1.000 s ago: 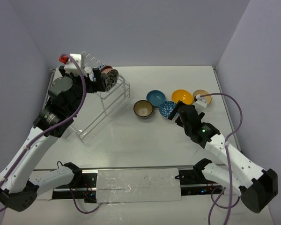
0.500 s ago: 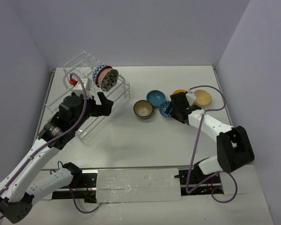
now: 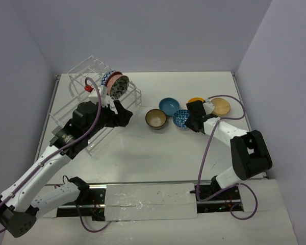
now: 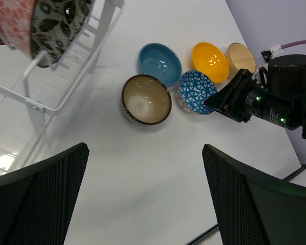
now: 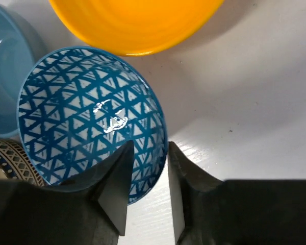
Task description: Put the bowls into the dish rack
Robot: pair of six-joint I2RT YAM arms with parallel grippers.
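My right gripper straddles the near rim of the blue patterned bowl, one finger inside, one outside, still closing on the wall. That bowl stands on the table among the teal bowl, the brown gold-lined bowl, the orange-yellow bowl and the tan bowl. The white wire dish rack at the left holds a salmon bowl and a grey patterned bowl on edge. My left gripper hangs open and holds nothing, just right of the rack.
The right arm's cable loops over the tan bowl. Side walls close off the table on the left, right and back. The orange-yellow bowl and teal bowl touch or nearly touch the blue patterned one.
The right gripper reached in to the blue patterned bowl and is closing over its rim. The left arm drew back from the rack's top and swung right, still open.
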